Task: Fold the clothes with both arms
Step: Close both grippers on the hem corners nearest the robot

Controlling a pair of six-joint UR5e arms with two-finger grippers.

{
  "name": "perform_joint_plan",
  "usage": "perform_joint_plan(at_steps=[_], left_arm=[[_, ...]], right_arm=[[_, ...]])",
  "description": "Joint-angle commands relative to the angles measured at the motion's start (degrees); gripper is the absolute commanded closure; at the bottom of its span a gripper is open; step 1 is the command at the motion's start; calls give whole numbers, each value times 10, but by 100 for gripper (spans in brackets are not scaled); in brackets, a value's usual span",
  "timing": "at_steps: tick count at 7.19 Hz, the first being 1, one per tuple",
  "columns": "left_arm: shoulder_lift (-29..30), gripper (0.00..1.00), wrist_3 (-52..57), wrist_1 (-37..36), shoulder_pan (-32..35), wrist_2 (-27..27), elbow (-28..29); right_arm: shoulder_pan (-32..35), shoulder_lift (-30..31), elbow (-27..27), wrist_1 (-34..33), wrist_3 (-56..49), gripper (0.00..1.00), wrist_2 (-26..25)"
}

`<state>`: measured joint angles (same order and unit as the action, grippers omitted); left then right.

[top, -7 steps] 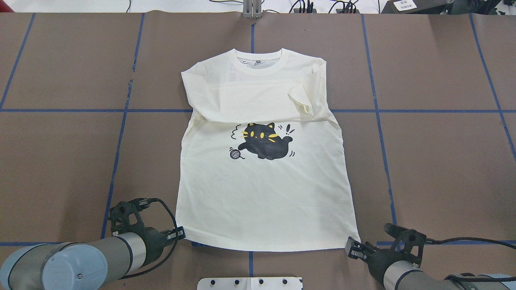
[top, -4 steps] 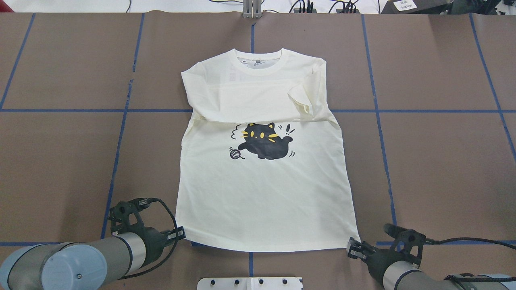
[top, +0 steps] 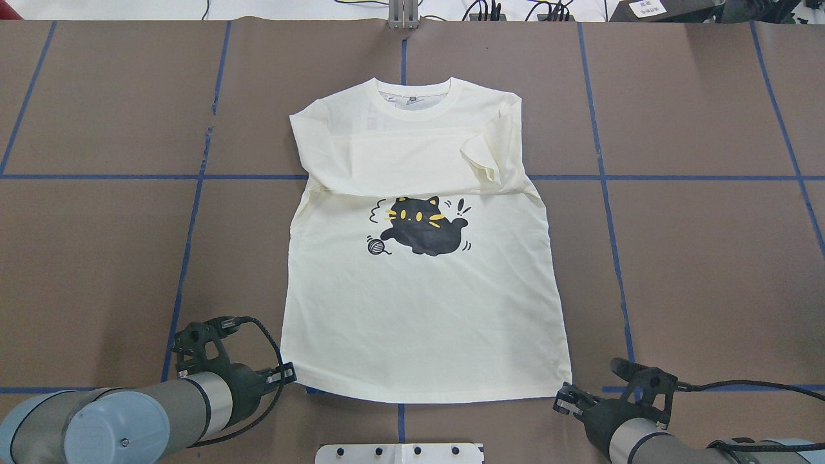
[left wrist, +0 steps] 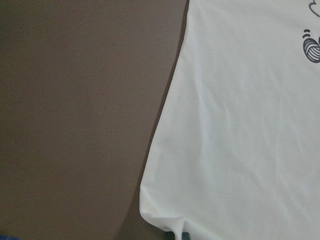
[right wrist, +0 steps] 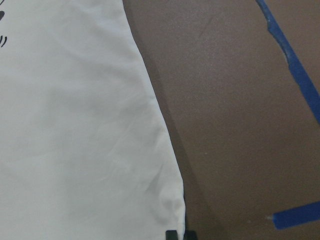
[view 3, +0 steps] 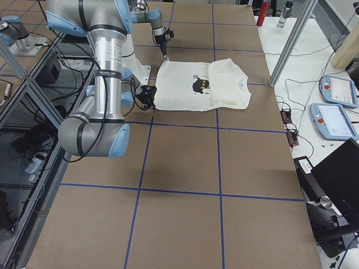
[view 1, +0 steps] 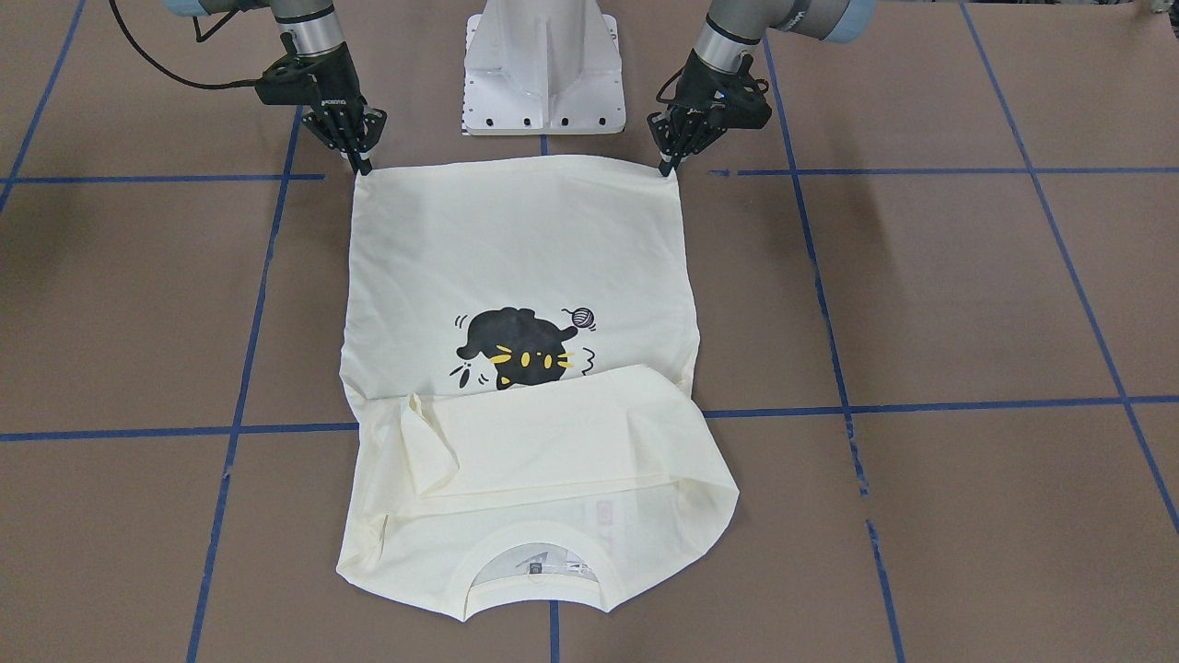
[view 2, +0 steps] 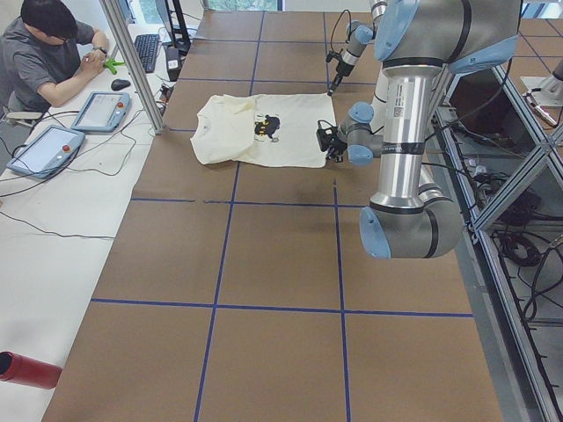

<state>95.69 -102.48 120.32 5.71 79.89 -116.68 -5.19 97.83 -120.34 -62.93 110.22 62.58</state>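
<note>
Both arms reach low, left gripper (view 1: 665, 168) pinching one hem corner and right gripper (view 1: 361, 166) closing on the other of the T-shirt (view 1: 516, 239), flat on the table (view 1: 921, 276). Wrist cams show the corners puckering; overhead doesn't.

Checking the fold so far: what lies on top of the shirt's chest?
The folded sleeves lie across the chest of the T-shirt, reaching the cat print. The chest fabric beneath is covered.

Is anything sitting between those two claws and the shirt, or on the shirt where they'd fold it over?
Nothing visible does. The left gripper and the right gripper each meet a hem corner of the T-shirt directly. On the shirt lie only its own folded-in sleeves.
</note>
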Motion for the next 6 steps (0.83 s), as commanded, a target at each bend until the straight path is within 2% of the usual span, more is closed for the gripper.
perform_joint_plan(at_steps=[1, 2, 3, 4, 5, 6], left_arm=[[-2, 100, 1, 0, 0, 1, -2], [-5, 100, 6, -13, 3, 4, -22], [-6, 100, 24, -91, 4, 6, -85], [2, 100, 25, -187, 4, 31, -174], [9, 100, 25, -279, 6, 94, -259], [23, 100, 26, -333, 31, 117, -310]], right_arm=[[2, 1, -8, -8, -6, 100, -8], [3, 0, -34, -25, -13, 100, -11], [8, 1, -92, -66, -42, 100, 3], [25, 2, -170, -128, -56, 100, 59], [57, 1, -242, -201, -73, 100, 123], [86, 2, -296, -227, -98, 100, 177]])
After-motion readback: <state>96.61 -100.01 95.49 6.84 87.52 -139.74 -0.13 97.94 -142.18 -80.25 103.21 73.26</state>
